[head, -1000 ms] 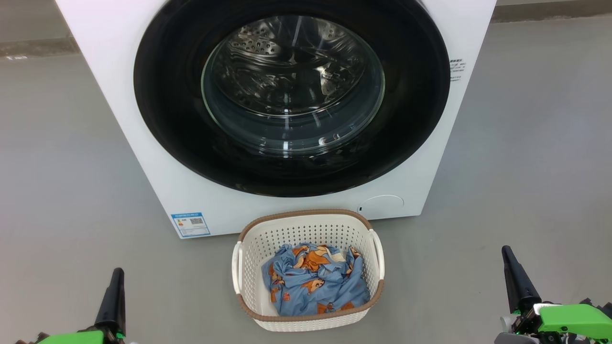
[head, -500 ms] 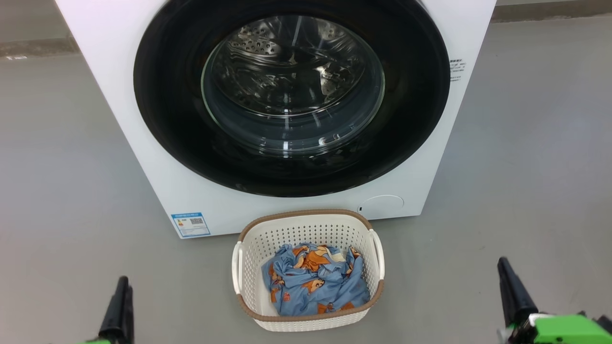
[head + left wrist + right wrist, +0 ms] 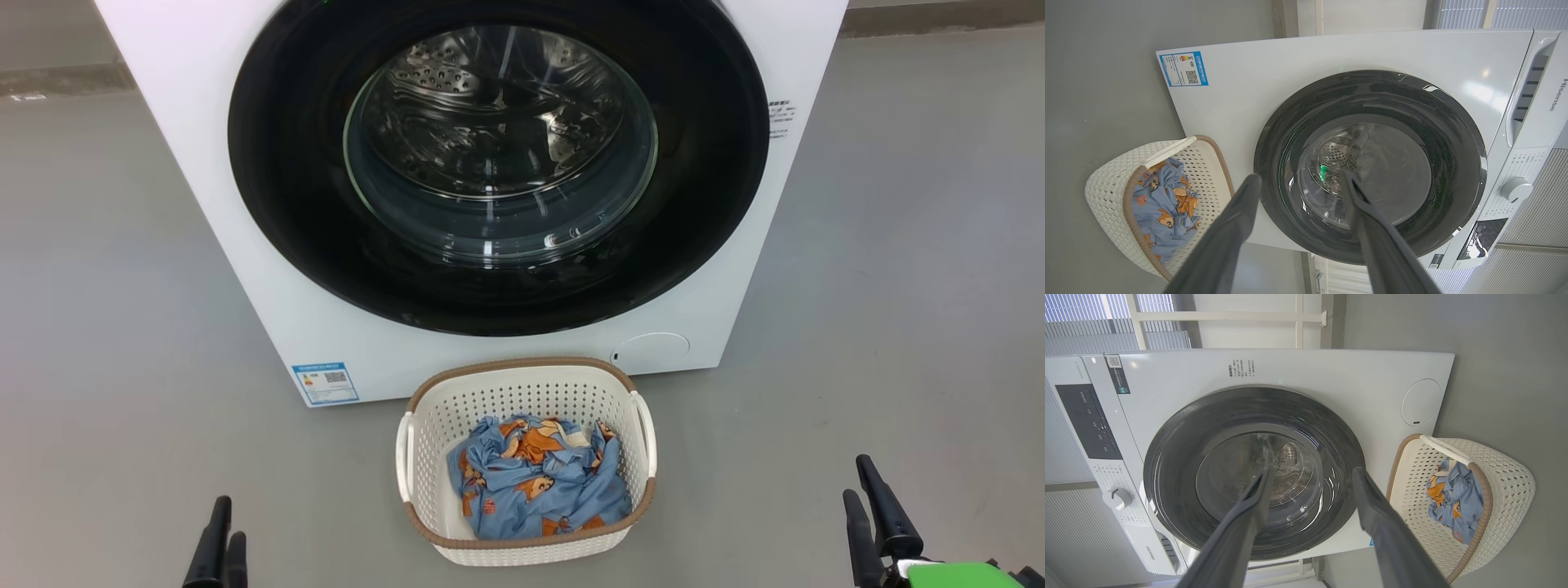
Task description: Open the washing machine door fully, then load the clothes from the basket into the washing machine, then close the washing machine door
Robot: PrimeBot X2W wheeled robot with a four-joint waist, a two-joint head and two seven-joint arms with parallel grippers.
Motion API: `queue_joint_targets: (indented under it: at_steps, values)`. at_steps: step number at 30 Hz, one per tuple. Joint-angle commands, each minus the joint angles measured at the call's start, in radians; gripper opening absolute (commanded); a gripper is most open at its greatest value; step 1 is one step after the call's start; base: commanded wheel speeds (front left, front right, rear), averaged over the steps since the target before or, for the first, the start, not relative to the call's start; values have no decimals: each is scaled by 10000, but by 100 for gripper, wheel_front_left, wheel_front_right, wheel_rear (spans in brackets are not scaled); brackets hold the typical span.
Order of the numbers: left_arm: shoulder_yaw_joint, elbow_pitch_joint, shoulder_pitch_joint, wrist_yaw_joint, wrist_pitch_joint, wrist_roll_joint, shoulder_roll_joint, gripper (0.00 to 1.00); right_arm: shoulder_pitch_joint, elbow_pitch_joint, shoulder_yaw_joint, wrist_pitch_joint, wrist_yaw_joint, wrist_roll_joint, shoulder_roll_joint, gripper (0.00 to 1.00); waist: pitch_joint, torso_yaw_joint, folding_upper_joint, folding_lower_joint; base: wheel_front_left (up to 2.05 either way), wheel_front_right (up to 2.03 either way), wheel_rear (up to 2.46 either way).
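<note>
Facing washing machine door [image 3: 498, 163], shut at upper centre, clothes [image 3: 539, 478] heaped in basket [image 3: 522, 363] at lower centre, left end effector [image 3: 230, 518] and right end effector [image 3: 856, 476] spread empty at bottom corners: likely risk of a grip slipping off glossy rim, leaving door latched.

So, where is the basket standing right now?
In the head view the basket stands on the floor at lower centre, directly before the washing machine and below its closed door.
</note>
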Motion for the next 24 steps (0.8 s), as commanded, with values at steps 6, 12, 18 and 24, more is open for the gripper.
queue_joint_targets:
  at_steps: [6,12,18,24]
  values:
    - [-69,-324,-241,-5,-255,126,196,100,-164,-367,158,-233,-2,-396,-68,100,7,-1,0,-1,0,0,0]
    - [-167,-320,-226,-6,-453,366,267,100,-174,-490,206,-408,-2,-975,-84,100,3,-3,0,-1,0,0,0]
    - [-159,-288,-235,-8,-665,910,303,100,-197,-699,269,-613,-3,-1851,-108,100,-3,4,0,-1,0,0,0]
    - [-151,-260,-241,-10,-843,1514,303,100,-216,-901,346,-788,-3,-2683,-136,100,-4,9,0,-1,0,0,0]
